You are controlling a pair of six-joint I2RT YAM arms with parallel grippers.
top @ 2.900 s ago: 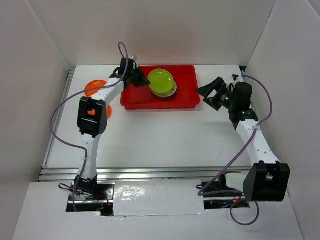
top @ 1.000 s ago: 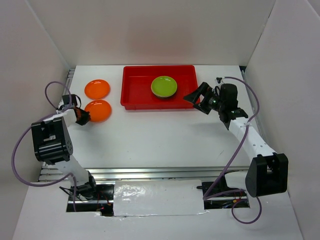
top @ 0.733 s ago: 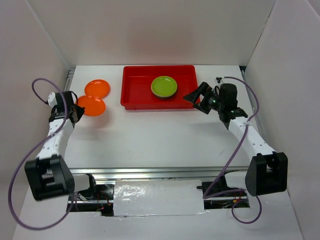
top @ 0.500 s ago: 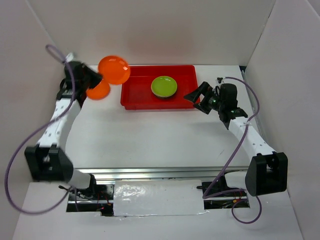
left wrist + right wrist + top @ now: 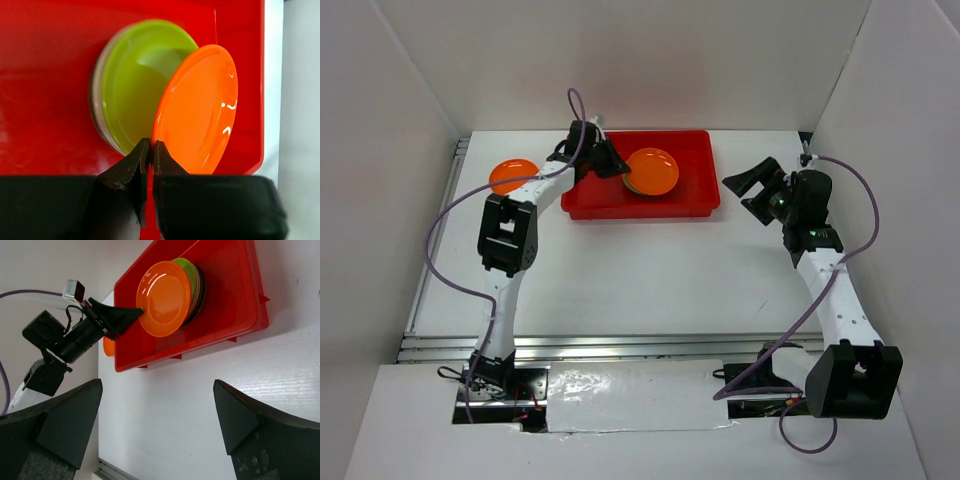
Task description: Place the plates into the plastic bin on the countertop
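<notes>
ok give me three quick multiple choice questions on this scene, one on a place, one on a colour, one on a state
1. Where does the loose round orange plate lie, relative to the shallow red plastic bin?
A. inside it
B. on the white countertop, to its left
C. to its right

2. What colour is the top plate of the stack in the bin?
A. black
B. lime green
C. blue

3. The right end effector is
A. open and empty
B. shut on a plate
C. shut on the bin's rim

Answers:
1 B: the top view shows it outside the bin's left end.
2 B: the left wrist view shows the lime green plate under the tilted orange plate pinched by the left end effector.
3 A: its fingers stand wide apart with nothing between them.
</notes>
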